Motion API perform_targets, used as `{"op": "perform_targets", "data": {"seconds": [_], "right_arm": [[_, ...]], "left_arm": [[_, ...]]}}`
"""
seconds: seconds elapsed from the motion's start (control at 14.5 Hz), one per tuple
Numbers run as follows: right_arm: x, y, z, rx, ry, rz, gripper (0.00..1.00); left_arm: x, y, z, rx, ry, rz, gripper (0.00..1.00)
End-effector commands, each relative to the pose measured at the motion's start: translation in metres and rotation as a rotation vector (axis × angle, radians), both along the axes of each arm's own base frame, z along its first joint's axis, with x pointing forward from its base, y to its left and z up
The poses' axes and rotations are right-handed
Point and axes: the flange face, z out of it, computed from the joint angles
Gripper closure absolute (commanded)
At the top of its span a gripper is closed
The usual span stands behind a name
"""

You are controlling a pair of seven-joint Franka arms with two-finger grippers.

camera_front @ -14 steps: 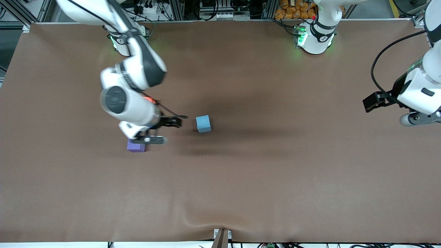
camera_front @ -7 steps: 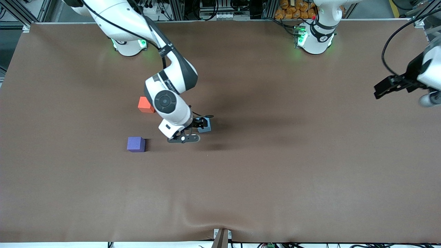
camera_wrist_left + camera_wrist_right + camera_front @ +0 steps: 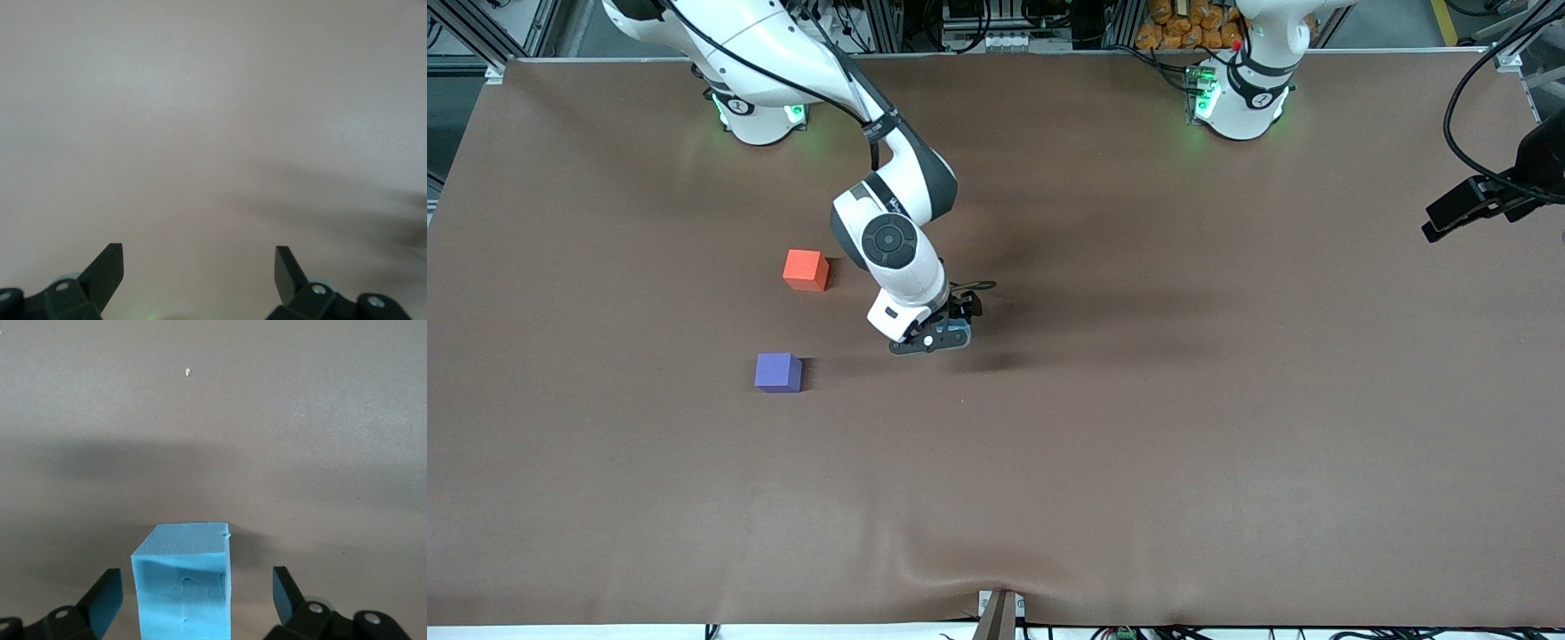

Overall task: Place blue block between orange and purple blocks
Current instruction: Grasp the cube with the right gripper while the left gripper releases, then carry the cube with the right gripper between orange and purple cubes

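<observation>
The blue block (image 3: 181, 587) stands on the brown table below the open fingers of my right gripper (image 3: 195, 595), which are still above it. In the front view the right gripper (image 3: 947, 325) is low over the block and hides nearly all of it. The orange block (image 3: 805, 269) and the purple block (image 3: 778, 372) sit apart toward the right arm's end, the purple one nearer the front camera. My left gripper (image 3: 1465, 207) hangs open and empty over the left arm's end of the table; its wrist view (image 3: 199, 268) shows only bare table.
The brown table cover (image 3: 1138, 427) has a raised wrinkle at the middle of its front edge (image 3: 960, 569). A small white speck (image 3: 187, 371) lies on the cover close to the blue block.
My right gripper has moved from above the purple block over to the blue block and come down toward it, still above it. The orange block is now uncovered. My left arm has drawn back toward the table's edge.
</observation>
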Motion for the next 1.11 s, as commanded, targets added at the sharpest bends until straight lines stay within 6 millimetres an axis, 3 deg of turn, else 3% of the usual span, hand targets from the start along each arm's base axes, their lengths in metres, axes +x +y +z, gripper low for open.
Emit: {"op": "perform_targets", "data": {"seconds": [0.0,0.55,0.62,0.69,0.76,0.83,0.9,1.04], "right_arm": [[-0.005,0.006,-0.005,-0.004,-0.024,0.002,0.0],[-0.029,0.026,-0.033,-0.051,-0.002,-0.016,0.0],[-0.028,0.025,-0.034,-0.062,-0.01,-0.003,0.13],[-0.023,0.021,-0.031,-0.066,-0.011,-0.009,0.65],[-0.019,0.02,-0.026,-0.062,-0.016,-0.01,0.89],[-0.013,0.015,-0.021,-0.059,-0.022,-0.013,1.0],[-0.004,0.005,-0.014,-0.062,-0.02,-0.028,1.0],[0.008,-0.019,0.023,-0.081,0.0,-0.072,1.0]], "left_arm": [[-0.013,-0.019,-0.005,-0.009,0.049,-0.043,0.0],[-0.021,-0.025,0.001,-0.005,0.045,-0.055,0.0],[-0.022,-0.026,-0.003,-0.004,0.053,-0.056,0.0],[-0.022,-0.029,-0.005,-0.003,0.058,-0.061,0.0],[-0.022,-0.033,-0.006,-0.003,0.058,-0.07,0.0],[-0.021,-0.033,-0.007,-0.004,0.058,-0.073,0.0],[-0.021,-0.034,-0.007,-0.003,0.058,-0.076,0.0],[-0.021,-0.034,-0.007,-0.004,0.056,-0.078,0.0]]}}
